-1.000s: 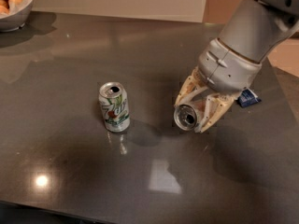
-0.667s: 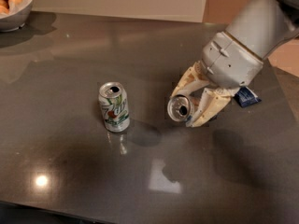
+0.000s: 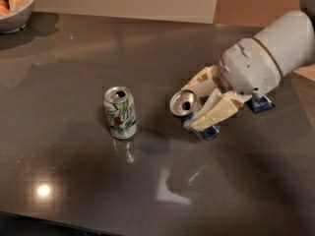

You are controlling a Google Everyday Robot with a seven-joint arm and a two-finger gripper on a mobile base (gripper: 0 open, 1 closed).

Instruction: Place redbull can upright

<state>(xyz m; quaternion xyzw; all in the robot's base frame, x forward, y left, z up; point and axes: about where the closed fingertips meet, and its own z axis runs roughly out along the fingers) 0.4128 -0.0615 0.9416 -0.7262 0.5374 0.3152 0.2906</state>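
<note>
The redbull can (image 3: pixel 186 104) is held in my gripper (image 3: pixel 202 102), tilted with its open top facing left toward the camera and its blue bottom end low near the dark table (image 3: pixel 74 191). My gripper's cream fingers (image 3: pixel 214 113) are shut around the can's body, right of the table's middle. The arm reaches in from the upper right.
A white-and-green 7up can (image 3: pixel 120 113) stands upright to the left of my gripper. A flat blue wrapper packet (image 3: pixel 260 103) lies behind the gripper at the right. A bowl of buns (image 3: pixel 15 4) sits at the far left corner.
My gripper has turned and lifted the redbull can, swinging its open top further left and up. The 7up can has not moved.
</note>
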